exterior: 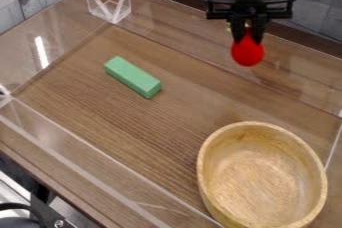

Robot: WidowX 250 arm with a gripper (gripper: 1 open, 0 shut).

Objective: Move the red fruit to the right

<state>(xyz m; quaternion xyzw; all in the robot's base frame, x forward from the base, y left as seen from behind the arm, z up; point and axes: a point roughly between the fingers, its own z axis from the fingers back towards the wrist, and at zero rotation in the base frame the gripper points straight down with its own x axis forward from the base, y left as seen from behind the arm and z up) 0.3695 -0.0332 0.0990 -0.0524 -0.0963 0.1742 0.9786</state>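
Observation:
The red fruit (247,52) is a small bright red egg-shaped toy hanging a little above the wooden table at the back right. My gripper (247,40) comes straight down from above and is shut on the fruit's top, so its leafy cap is partly hidden between the black fingers. A faint shadow on the table lies just right of the fruit.
A flat green rectangular block (134,76) lies left of centre. A large wooden bowl (262,176) sits at the front right. Clear plastic walls (40,47) ring the table, with a clear stand (108,5) at the back left.

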